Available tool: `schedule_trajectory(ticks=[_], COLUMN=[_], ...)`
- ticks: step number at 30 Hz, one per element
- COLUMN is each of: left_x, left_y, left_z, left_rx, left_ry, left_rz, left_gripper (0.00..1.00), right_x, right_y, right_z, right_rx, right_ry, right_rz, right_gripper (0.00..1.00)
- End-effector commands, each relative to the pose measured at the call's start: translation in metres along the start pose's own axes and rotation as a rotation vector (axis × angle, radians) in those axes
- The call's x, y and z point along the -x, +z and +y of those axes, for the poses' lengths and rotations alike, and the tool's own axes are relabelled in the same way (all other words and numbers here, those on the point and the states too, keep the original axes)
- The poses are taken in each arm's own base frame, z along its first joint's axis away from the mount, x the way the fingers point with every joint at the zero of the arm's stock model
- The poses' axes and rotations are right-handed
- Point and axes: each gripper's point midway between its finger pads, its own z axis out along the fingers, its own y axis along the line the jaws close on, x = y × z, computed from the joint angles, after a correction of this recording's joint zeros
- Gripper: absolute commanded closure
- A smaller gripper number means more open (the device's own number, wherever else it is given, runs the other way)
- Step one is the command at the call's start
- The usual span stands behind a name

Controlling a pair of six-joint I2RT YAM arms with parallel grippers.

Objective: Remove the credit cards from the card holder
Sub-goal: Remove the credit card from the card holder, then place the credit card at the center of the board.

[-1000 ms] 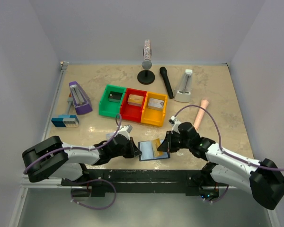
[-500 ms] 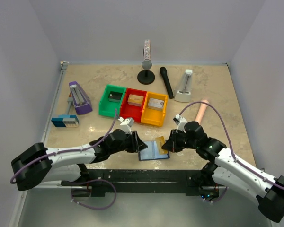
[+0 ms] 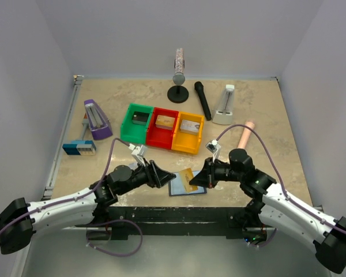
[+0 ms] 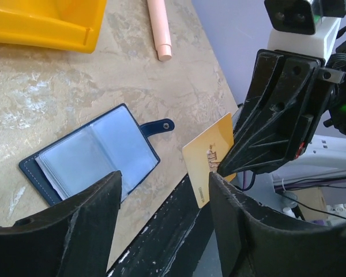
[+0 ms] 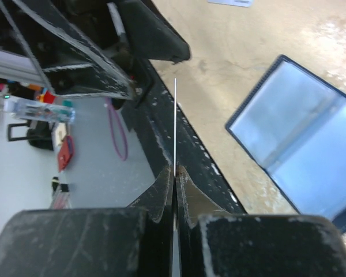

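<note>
**Right gripper** (image 4: 229, 167): clenched on the yellow-gold credit card (image 4: 209, 164), gripping it by one long edge. The card is clear of every pocket and raised above the table (image 3: 265, 115), over the right part of the card holder (image 4: 98, 156). In the right wrist view the card shows edge-on as a thin line between the closed jaws.

**Left gripper** (image 4: 164, 178): jaws spread wide, holding nothing. It hovers just left of the card holder without touching it.

**Card holder:** lies open and flat at the near edge of the table, between the two grippers, with its pale blue-grey lining facing up and its snap tab pointing right. Whether the black card is in its pockets cannot be told.

**Step in hand:** extraction of a further card, apparently complete.

**Next move:**
1. Hand the held card to the left gripper and open the right jaws.
2. Lay the card on the table, then bring the left gripper down to pin the holder.
3. Pinch the next card's edge with the right gripper.
</note>
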Motion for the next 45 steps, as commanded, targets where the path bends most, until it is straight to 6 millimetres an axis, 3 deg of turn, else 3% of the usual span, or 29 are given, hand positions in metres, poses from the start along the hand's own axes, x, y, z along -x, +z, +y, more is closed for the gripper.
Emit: schedule_trajectory(ticks=[1,11,22,28,41,45], left_x=[0.013,0.017,0.010,0.010,0.004,0.001], left_y=[-0.008,-0.014,-0.007,-0.008,-0.008,-0.012], left_z=[-0.005,-0.031,-0.035,-0.042,-0.046,-0.049], left_rx=[-0.054,-0.200,-0.239,-0.274,-0.317,-0.339], left_ry=[0.017,0.041,0.032,0.048,0.045,0.054], left_rz=[-0.085,-0.102,-0.081,-0.074,-0.055,-0.046], left_gripper=[0.32,0.31,0.35,0.45,0.78,1.00], right_x=[0.023,0.042,0.048,0.046,0.044,0.039], right_y=[0.002,0.011,0.018,0.023,0.026,0.022], right_z=[0.037,0.053,0.057,0.055,0.058,0.056], right_rx=[0.168,0.243,0.269,0.269,0.286,0.246], right_ry=[-0.019,0.039,0.066,0.078,0.076,0.064], right_rz=[-0.060,-0.084,-0.072,-0.057,-0.027,0.011], right_gripper=[1.00,1.00,1.00,1.00,1.00,0.66])
